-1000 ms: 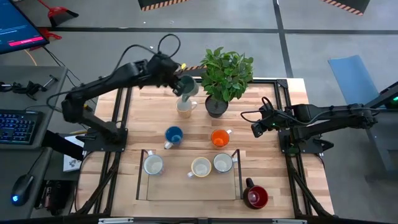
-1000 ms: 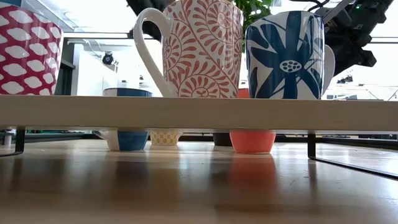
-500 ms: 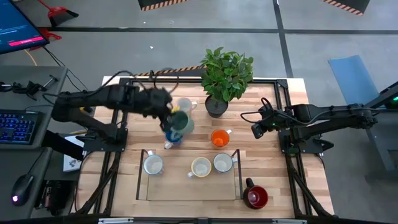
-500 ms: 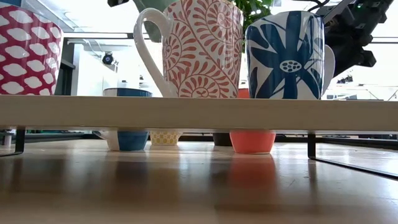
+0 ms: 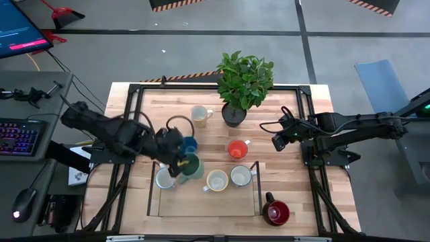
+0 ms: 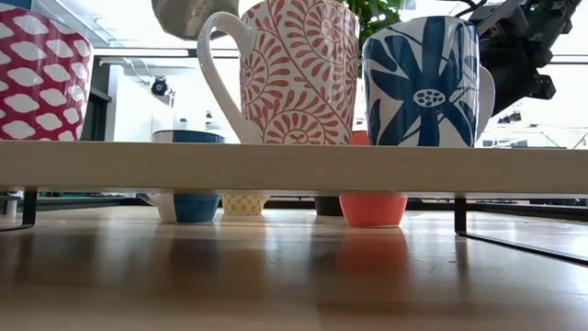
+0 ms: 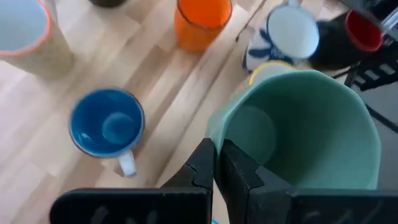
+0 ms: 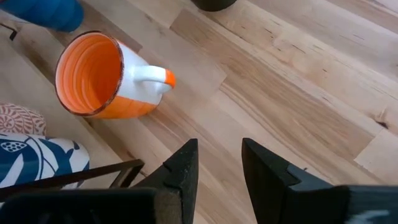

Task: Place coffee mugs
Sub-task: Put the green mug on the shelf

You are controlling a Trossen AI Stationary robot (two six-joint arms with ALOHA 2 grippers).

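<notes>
Lower centre of the high view: left claw (image 5: 180,166) now holds the teal mug (image 5: 192,167) by its rim, fingers (image 7: 205,171) pinched on the wall, over the raised shelf (image 5: 201,202) between two white mugs. A second ago it was up by the plant (image 5: 243,81). Placement looks imminent. Blue mug (image 5: 189,144) and orange mug (image 5: 236,149) wait behind. Right claw (image 5: 278,140) idle, narrowly parted, at right.

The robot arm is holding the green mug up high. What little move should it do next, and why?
Probably lower it. The left gripper is shut on the rim of the teal green ceramic mug, which hangs over the raised wooden shelf, in the gap between two white mugs there. The right gripper waits, open.
</notes>
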